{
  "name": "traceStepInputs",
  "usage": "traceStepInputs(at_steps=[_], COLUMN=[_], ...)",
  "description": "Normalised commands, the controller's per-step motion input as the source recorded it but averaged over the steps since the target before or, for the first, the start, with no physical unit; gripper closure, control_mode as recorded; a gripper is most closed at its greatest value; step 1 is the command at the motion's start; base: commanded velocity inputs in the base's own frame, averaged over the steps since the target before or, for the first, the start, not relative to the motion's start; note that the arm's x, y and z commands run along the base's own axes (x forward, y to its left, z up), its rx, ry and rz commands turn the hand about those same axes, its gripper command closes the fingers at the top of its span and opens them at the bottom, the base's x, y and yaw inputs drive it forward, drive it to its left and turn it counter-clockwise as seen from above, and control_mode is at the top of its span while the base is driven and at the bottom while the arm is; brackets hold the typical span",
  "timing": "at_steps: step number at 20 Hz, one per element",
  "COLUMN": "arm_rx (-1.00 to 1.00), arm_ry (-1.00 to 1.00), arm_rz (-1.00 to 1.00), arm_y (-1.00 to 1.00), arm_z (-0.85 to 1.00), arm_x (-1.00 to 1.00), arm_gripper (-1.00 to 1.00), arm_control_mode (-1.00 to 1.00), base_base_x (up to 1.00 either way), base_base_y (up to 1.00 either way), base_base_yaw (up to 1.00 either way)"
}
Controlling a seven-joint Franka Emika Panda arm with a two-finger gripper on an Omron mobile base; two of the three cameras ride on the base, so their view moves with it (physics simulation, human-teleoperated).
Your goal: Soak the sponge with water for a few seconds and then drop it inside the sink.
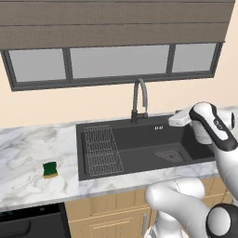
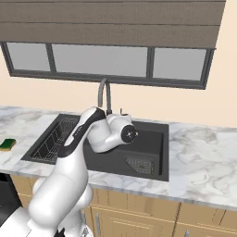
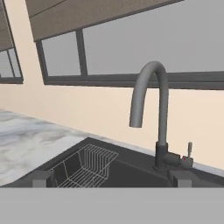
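Note:
The sponge (image 1: 50, 169), green over yellow, lies on the marble counter left of the sink (image 1: 139, 128), and shows again at the left edge (image 2: 7, 144) of the right base view. My gripper (image 3: 111, 178) hangs open and empty over the basin's right half, far from the sponge. It faces the dark curved faucet (image 3: 151, 105) and its small lever (image 3: 189, 151). Both fingertips (image 3: 42, 178) stand wide apart with nothing between them. The water is out of view; the spout looks dry.
A wire rack (image 1: 102, 148) fills the basin's left part and the drain (image 1: 169, 155) sits at the right. Marble counter (image 2: 203, 152) runs on both sides of the sink. A window and blind stand behind the faucet.

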Motion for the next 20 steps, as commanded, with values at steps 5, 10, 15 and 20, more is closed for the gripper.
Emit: traceStepInputs(at_steps=[5,10,15,20], arm_rx=[0.01,0.03,0.04,0.03], arm_ry=[0.00,-0.01,-0.02,0.00], arm_rz=[0.04,0.02,0.00,0.00], arm_y=[0.00,0.00,0.00,0.00], arm_z=[-0.03,-0.21,-0.11,0.00], arm_x=[0.09,0.15,0.19,0.15], arm_gripper=[-1.00,-1.00,-1.00,-1.00], arm_control_mode=[-1.00,-1.00,-1.00,-1.00], base_base_x=[0.00,0.00,0.00,0.00], base_base_y=[0.00,0.00,0.00,0.00], base_base_yaw=[0.00,0.00,0.00,0.00])
